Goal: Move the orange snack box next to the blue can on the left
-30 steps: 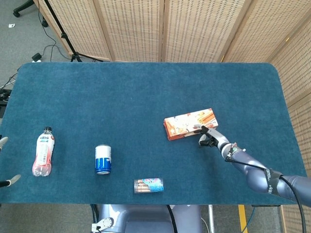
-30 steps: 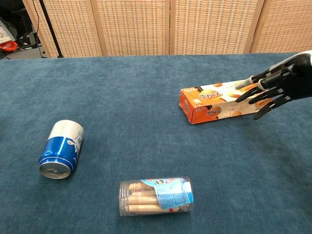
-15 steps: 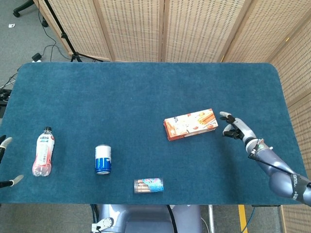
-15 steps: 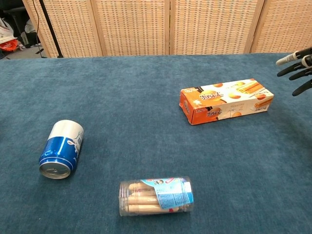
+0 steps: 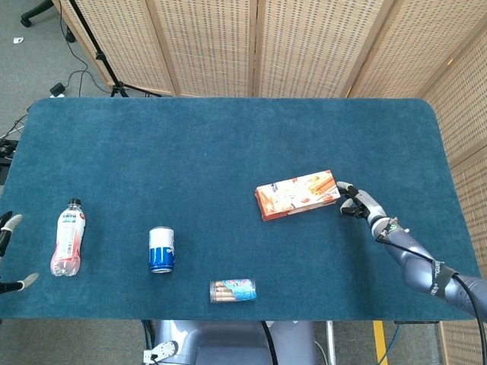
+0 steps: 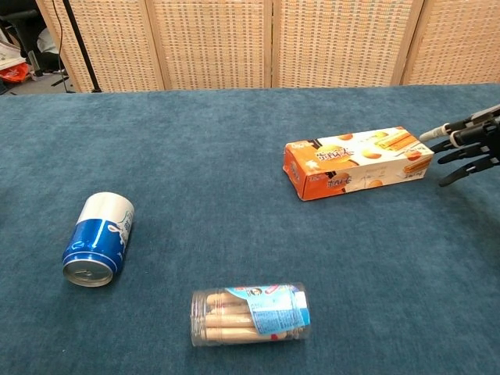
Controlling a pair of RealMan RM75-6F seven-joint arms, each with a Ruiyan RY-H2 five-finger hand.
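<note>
Near edge: clear tube of biscuit sticks [image 6: 250, 315] lying on its side on the blue table [image 5: 228, 152], near-centre. Left of it and slightly farther, the blue can [image 6: 99, 238] also on its side, open end toward the chest camera. Further left, a water bottle [image 5: 68, 242] lying flat; chest view doesn't reach it.

Left hand [image 5: 11, 255] is cut off at the left frame edge in the head view. Only a couple of pale fingertips [image 5: 13, 221] show, spread apart, nothing between them; rest is out of frame.

Mid-table, right of centre: orange snack box [image 6: 358, 162] flat on the table, long axis running left-right, well apart from the can.

Right hand [image 6: 469, 143] just beside the box's right end, fingers extended and spread, holding nothing. Chest view crops it at the right edge, so palm and wrist aren't visible there. Can't tell whether a fingertip touches the box end.

Versus 0.5 s ago: right hand has come back in from farther right toward the box's end. Box has shifted slightly left and rotated a touch. Can, tube and bottle unchanged.
</note>
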